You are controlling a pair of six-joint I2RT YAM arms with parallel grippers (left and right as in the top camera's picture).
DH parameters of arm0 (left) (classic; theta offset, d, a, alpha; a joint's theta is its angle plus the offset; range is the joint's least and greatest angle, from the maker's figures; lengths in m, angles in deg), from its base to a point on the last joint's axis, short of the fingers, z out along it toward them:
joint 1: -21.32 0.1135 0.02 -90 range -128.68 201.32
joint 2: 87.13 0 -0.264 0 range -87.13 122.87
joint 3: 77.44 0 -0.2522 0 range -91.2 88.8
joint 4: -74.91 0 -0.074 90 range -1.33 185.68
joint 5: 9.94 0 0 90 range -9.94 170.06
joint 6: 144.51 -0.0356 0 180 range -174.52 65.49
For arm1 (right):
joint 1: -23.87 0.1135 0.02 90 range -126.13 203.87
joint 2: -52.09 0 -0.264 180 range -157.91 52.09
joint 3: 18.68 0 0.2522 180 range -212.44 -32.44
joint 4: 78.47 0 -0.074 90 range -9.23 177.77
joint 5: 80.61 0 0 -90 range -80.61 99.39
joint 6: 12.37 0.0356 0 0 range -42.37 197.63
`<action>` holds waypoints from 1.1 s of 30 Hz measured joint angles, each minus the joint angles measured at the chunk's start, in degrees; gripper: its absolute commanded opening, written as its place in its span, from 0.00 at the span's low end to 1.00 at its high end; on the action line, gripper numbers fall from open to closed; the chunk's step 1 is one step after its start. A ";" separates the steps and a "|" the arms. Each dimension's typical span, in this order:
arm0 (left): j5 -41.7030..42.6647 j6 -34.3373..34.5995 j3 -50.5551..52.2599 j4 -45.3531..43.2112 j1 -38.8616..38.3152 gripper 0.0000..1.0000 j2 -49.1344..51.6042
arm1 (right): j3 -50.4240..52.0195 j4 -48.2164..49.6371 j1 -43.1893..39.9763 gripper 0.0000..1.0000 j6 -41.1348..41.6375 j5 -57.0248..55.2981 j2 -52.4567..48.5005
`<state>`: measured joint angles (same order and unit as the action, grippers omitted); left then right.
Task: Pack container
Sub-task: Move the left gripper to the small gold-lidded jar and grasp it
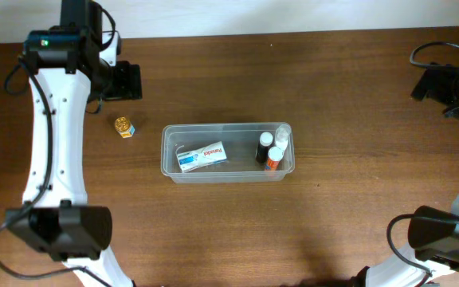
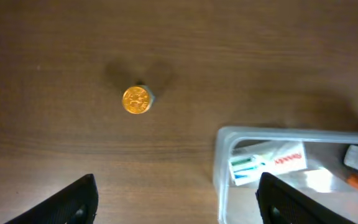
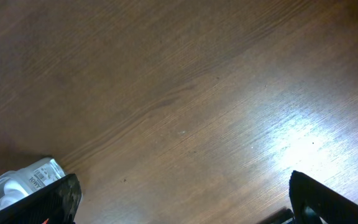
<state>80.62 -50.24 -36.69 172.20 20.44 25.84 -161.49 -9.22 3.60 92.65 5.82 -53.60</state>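
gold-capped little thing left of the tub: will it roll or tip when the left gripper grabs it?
The gold-capped item looks tiny next to the container, so it is probably light and easily knocked. It seems to stand on end, round cap up: a nudge likely slides it, but once tipped it could roll. The left gripper is open wide; centre it first.

Table [image 1: 237,231]: dark brown wood, with a bright shiny patch in the right wrist view.
Container [image 1: 228,126]: a clear tub sitting flat near the middle of the table.
Little gold-topped thing [image 1: 123,126]: alone on the bare wood, at 10 o'clock from the container, near but not touching.
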 measured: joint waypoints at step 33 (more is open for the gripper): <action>0.50 -10.36 0.02 -3.98 5.55 0.85 28.26 | 0.00 0.00 0.00 0.98 -0.02 0.00 0.00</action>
<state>81.12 -60.60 -36.67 168.22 25.99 54.10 -161.49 -9.22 3.60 92.63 5.82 -53.60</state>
